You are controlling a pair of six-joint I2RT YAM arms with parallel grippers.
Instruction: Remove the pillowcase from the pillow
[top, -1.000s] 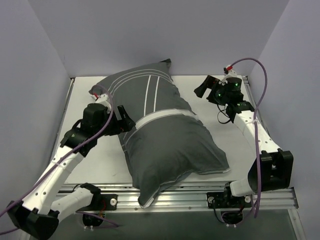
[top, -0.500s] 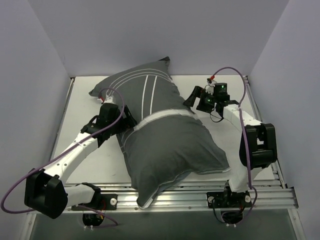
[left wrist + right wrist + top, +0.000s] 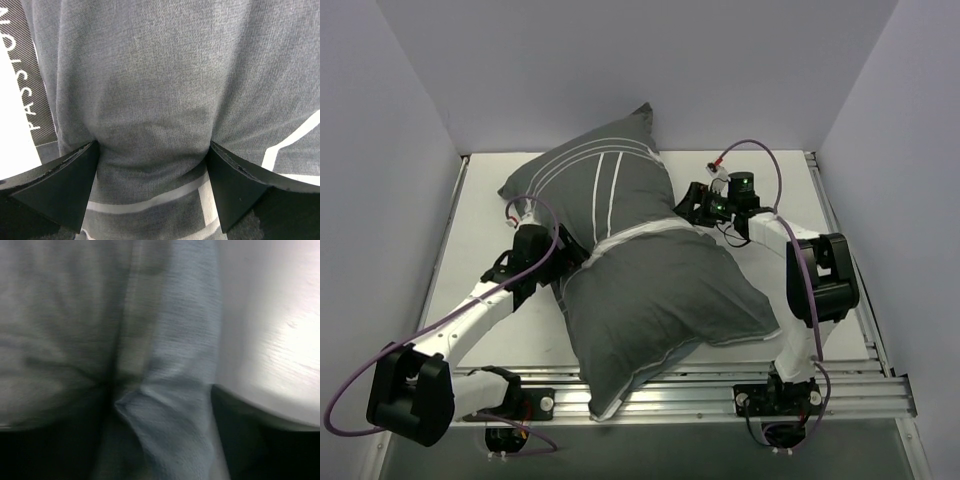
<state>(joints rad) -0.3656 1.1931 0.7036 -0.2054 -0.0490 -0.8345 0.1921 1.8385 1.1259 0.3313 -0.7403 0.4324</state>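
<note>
The pillowcase (image 3: 640,270), striped grey side up and plump with the pillow hidden inside, lies mid-table, its long axis running from the back wall to the near rail. A pale edge at its near end is probably the mouth. At its waist the left gripper (image 3: 558,262) presses in, jaws wide apart and clamping nothing. Opposite, the right gripper (image 3: 688,203) straddles a bluish fold, too blurred to tell whether it bites. Getting a grip is the step in hand; next, pinch cloth alone.
</note>
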